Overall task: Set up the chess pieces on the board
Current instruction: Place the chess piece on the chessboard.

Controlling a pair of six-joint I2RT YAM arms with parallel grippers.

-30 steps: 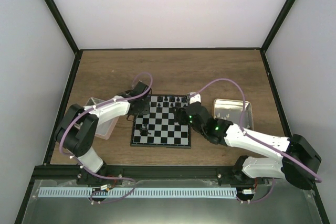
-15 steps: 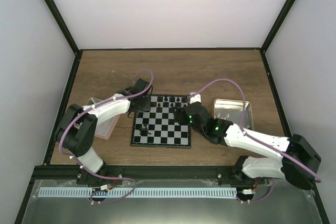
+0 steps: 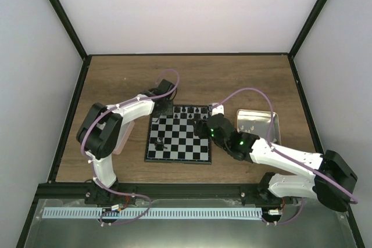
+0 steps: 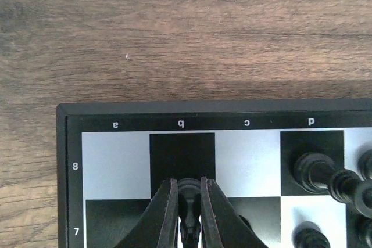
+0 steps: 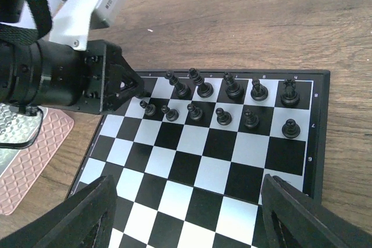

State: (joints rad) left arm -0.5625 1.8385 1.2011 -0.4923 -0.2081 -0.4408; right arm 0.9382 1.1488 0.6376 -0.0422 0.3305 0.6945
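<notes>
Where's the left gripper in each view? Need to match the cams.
Top external: left gripper left of centre, at the far-left corner of the board.
Left wrist: left gripper bottom centre, shut on a black piece, over file b.
Right wrist: left gripper left of centre, its tip at that same corner.
Shared landmark: the board's far-left corner.

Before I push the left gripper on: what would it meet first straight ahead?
Likely the board, at the empty black b8 square just past the black piece the left gripper pinches. Nothing else shows in that line, though depth is unclear.
</notes>
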